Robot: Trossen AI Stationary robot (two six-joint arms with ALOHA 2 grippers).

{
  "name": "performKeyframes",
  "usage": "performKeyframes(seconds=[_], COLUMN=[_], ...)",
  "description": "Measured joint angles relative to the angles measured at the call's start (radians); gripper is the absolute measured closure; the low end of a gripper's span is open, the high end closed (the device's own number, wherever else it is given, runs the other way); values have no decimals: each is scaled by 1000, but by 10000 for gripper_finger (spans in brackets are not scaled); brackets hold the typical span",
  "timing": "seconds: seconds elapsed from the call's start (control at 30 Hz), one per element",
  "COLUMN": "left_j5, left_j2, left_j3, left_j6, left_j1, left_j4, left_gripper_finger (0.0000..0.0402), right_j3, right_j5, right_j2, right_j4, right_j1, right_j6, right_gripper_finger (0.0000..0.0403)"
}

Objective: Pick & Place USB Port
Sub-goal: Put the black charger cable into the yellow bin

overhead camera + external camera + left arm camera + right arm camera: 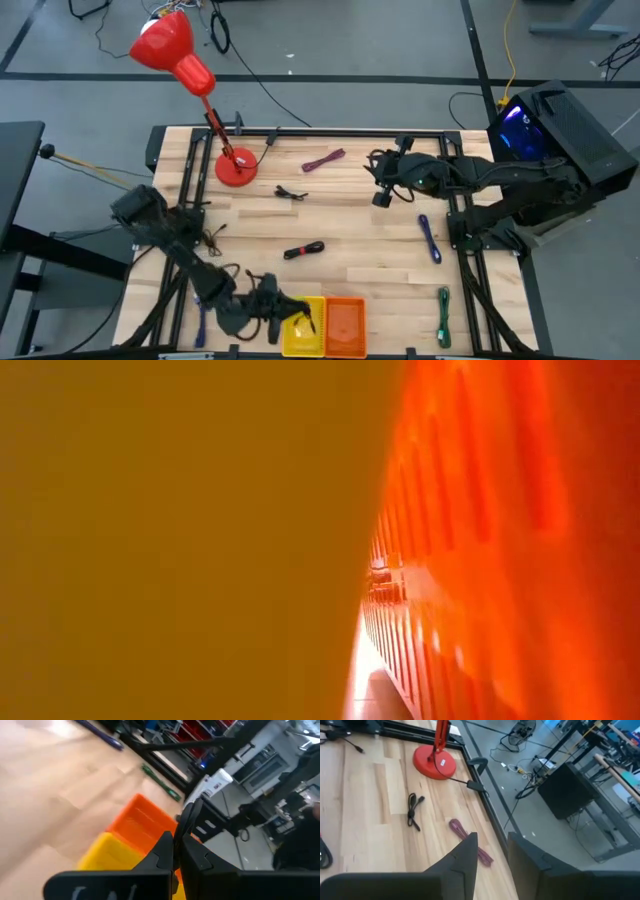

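Several cables lie flat on the wooden table: a purple one [323, 160], a black one [290, 193], a black-and-red one [303, 250], a blue one [430, 238] and a green one [443, 315]. A yellow bin [296, 338] and an orange bin [345, 325] stand side by side at the near edge. My left gripper [303, 318] hovers over the yellow bin [107, 852], fingers [162, 851] shut on a thin black cable. My right gripper [383, 192] hangs above the table's far right part, open and empty. It looks toward the purple cable [470, 840].
A red desk lamp [236, 165] stands at the far left, its shade reaching beyond the table. Black frame rails run along the table's edges. The low view is filled by the yellow [180, 540] and orange [500, 510] bin walls. Bare wood lies in the table's middle.
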Motion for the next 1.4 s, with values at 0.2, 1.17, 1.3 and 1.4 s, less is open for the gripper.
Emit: performKeyframes(seconds=[0.2, 1.17, 1.3, 1.4], left_j5=[18, 14, 14, 14], left_j2=[104, 192, 192, 192], left_j3=[202, 371, 371, 371], left_j6=[-78, -395, -386, -368], left_j1=[-3, -37, -37, -37], left_j4=[-217, -590, -590, -589], left_gripper_finger=[391, 359, 320, 305], right_j3=[0, 0, 0, 0], right_j5=[-53, -246, -246, -246], right_j2=[0, 0, 0, 0], right_j4=[-11, -99, -98, -98], right_j1=[-49, -67, -67, -67], right_j6=[-1, 3, 3, 3], right_gripper_finger=[295, 295, 295, 295])
